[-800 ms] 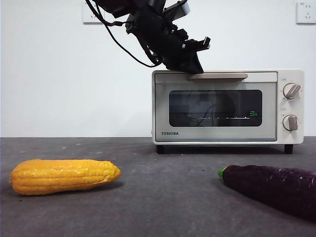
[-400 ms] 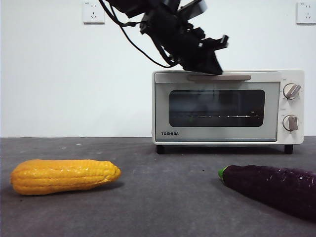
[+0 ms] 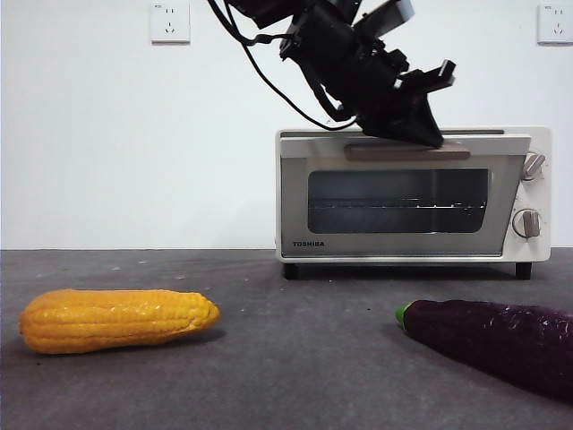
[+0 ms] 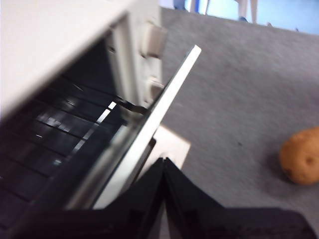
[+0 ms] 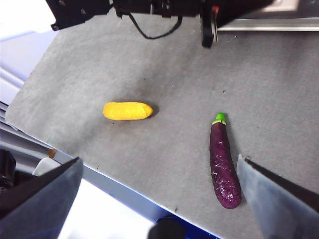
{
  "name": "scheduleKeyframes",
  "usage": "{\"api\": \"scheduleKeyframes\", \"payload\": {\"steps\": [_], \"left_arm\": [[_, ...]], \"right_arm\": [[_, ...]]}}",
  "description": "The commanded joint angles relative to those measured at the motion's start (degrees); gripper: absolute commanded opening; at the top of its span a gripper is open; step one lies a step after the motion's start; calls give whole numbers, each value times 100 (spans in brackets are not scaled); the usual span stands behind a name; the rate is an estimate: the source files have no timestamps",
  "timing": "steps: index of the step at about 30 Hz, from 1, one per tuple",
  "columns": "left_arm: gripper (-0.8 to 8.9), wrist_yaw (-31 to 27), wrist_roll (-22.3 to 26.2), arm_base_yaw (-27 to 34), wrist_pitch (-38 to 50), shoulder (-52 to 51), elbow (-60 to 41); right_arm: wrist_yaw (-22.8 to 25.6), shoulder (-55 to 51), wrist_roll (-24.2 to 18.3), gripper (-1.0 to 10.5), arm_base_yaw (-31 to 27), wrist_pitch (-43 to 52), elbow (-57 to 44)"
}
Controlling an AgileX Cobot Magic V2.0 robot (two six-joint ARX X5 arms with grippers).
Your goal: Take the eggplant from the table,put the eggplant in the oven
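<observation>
The cream oven [image 3: 295, 206] stands at the back right of the table [image 3: 295, 358], its door [image 3: 398, 202] tilted a little open at the top. My left gripper [image 3: 428, 134] comes down from above, shut, with its tips on the taupe door handle [image 3: 376, 152]. The left wrist view shows that gripper [image 4: 163, 162] against the open door [image 4: 164, 99] and the dark oven inside. The purple eggplant [image 3: 492, 345] lies at the front right, green tip pointing left. My right gripper [image 5: 159, 159] hangs open high above the eggplant [image 5: 224, 167], touching nothing.
A yellow corn cob [image 3: 116, 320] lies at the front left, also seen from above as the corn cob [image 5: 127, 110]. A brown potato-like lump [image 4: 301, 162] sits on the table beyond the oven's knob side. The table's front edge [image 5: 124, 186] runs close by the eggplant.
My left gripper has moved right and slightly down with the handle, and the oven door has swung from shut to slightly open. Eggplant and corn have not moved.
</observation>
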Motion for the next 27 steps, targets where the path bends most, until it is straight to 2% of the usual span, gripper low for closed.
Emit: {"api": "scheduleKeyframes", "payload": {"steps": [1,5,12,15,21,27], "left_arm": [[-6,-105,59,-103,-170,278,-138],[-6,164,-4,-245,-170,278,-138],[-6,173,-83,-446,-170,278,-138],[-6,175,-286,-450,-170,278,-138],[-6,173,-350,-433,-195,256,-138],[-6,170,-389,-260,-586,-170,-138]], "right_arm": [[2,-4,-70,535,9,35,24],[0,-4,-70,536,9,33,24],[0,-4,-70,536,9,31,24],[0,-4,-70,536,9,31,24],[2,-4,-70,536,9,33,24],[7,72,-70,535,9,26,24]]}}
